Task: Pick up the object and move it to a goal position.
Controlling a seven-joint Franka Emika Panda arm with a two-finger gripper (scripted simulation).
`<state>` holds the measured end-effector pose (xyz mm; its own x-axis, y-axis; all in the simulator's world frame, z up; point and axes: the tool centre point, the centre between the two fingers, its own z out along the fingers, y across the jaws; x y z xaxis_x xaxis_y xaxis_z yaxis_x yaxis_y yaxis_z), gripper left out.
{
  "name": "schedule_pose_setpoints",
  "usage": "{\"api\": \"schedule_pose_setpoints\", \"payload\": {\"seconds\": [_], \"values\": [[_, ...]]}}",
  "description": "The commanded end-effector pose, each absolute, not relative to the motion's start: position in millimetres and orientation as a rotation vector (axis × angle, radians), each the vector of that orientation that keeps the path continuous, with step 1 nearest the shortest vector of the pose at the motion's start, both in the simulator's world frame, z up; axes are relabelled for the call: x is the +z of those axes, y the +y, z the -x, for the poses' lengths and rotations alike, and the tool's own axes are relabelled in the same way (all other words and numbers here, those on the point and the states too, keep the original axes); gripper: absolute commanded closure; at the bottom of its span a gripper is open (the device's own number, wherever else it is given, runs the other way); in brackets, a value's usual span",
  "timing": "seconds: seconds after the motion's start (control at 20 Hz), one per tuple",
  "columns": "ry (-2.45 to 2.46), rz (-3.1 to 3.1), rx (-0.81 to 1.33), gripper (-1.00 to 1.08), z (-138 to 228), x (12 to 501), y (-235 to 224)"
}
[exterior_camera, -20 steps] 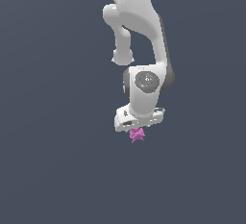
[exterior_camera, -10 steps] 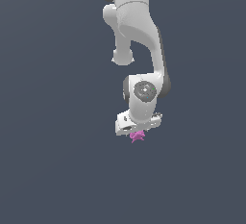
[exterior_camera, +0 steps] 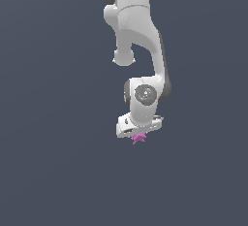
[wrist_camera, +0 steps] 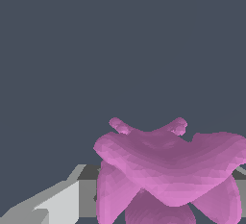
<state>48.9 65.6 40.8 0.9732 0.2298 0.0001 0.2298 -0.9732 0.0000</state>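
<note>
The object [exterior_camera: 139,138] is a tiny magenta-pink spiky lump lying directly under the white hand of the arm. In the exterior view my gripper [exterior_camera: 138,134] sits low over it, and the hand hides the fingers. The wrist view shows the object [wrist_camera: 168,165] very close and large, filling the space between the fingers. One grey-white finger [wrist_camera: 53,201] shows beside it; the other is almost wholly hidden behind the lump. The jaws stand apart on either side of the object. Whether a pad touches it cannot be made out.
A plain dark grey-blue surface [exterior_camera: 58,171] surrounds the arm on all sides. No other objects, edges or markers show in either view.
The hand has come down a little over the last second, so less of the pink object shows beneath it. The object has stayed in place.
</note>
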Motion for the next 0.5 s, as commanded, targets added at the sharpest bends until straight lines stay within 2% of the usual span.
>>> {"api": "schedule_pose_setpoints", "payload": {"seconds": [0.0, 0.45], "values": [[-0.364, 3.12, 0.0, 1.08, -48.9, 40.6, 65.6], [-0.363, 3.121, 0.0, 1.08, -46.7, 41.7, 67.0]]}}
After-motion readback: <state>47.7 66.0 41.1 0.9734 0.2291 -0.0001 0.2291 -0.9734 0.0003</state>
